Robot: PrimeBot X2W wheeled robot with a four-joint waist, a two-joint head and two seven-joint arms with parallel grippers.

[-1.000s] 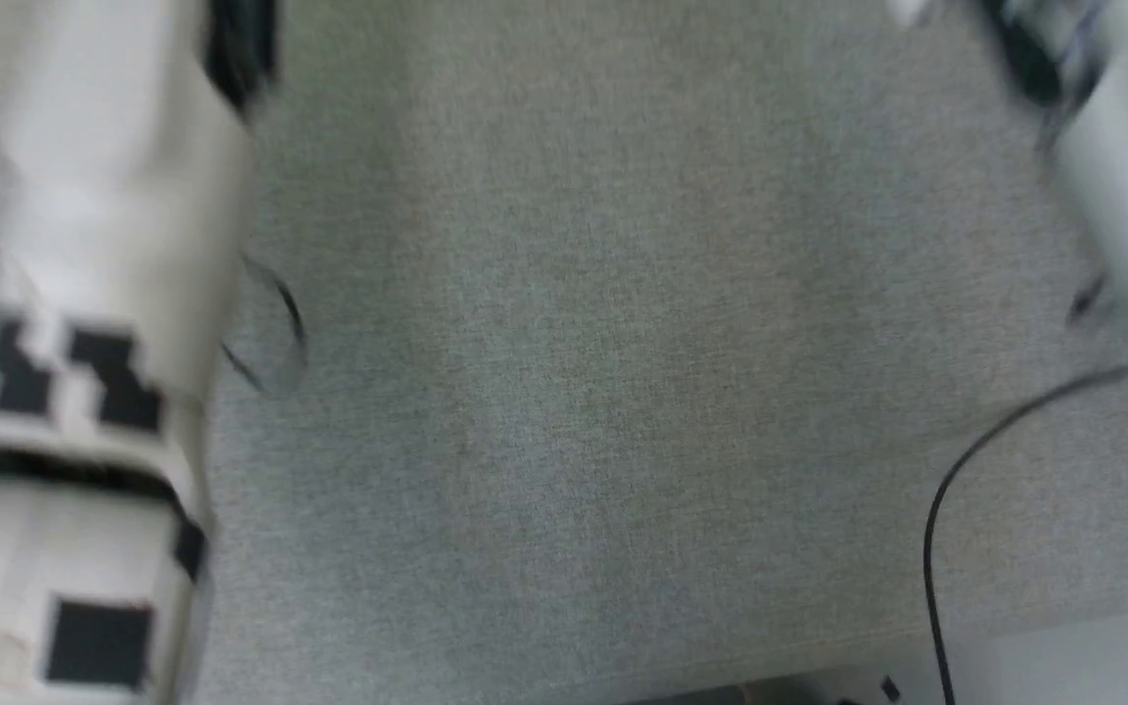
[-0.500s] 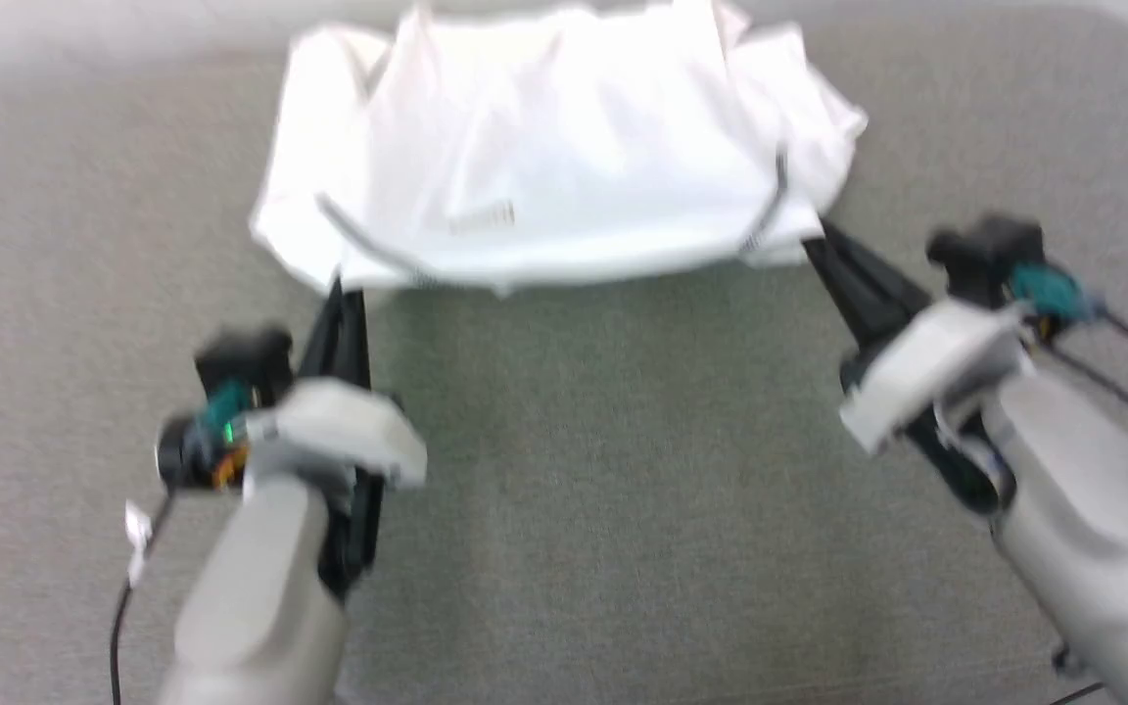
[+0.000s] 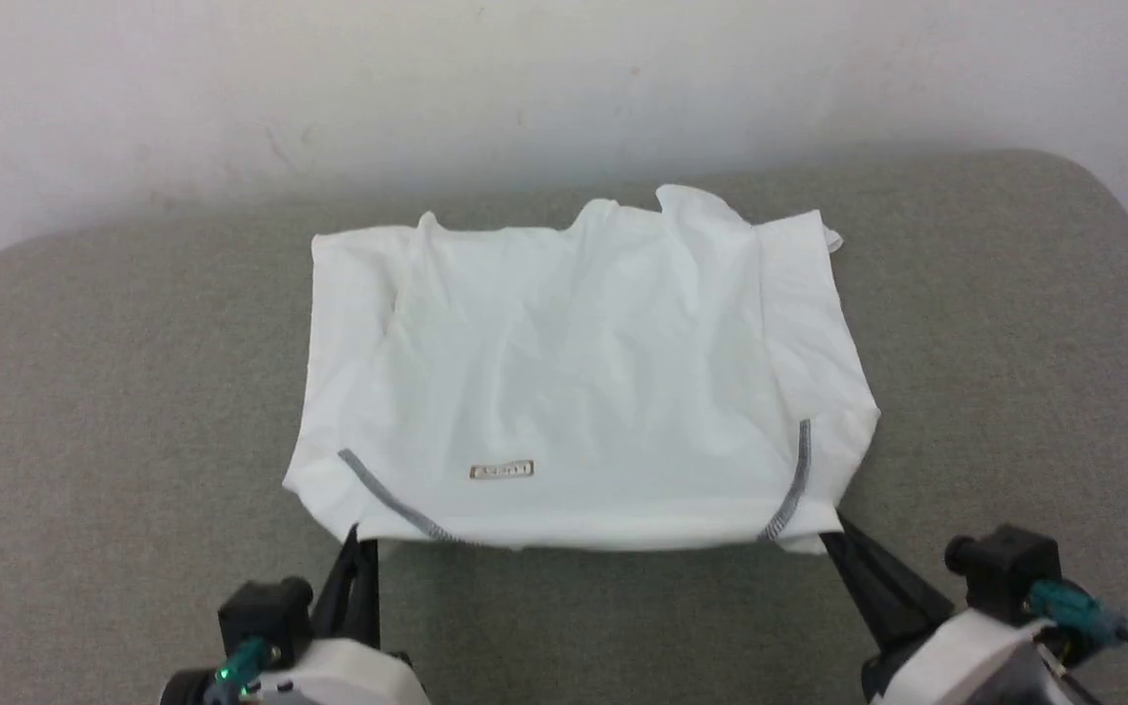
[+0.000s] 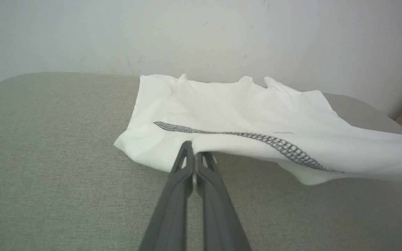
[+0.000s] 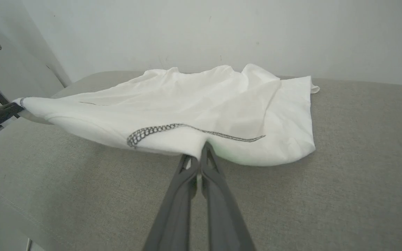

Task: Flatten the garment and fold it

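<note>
While left tool (image 4: 194, 156) and right tool (image 5: 201, 150) clench the garment (image 3: 574, 362), grey surface (image 3: 84, 392), seemingly scuffed wall (image 3: 525, 78).

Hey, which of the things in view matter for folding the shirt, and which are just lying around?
For the job: T-shirt, left pincer and right pincer, both shut on its near edge.
Just there: grey table, wall.

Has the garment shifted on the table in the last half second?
Cannot tell: the head camera tilted; the garment ends near the far edge of the table both times.
</note>
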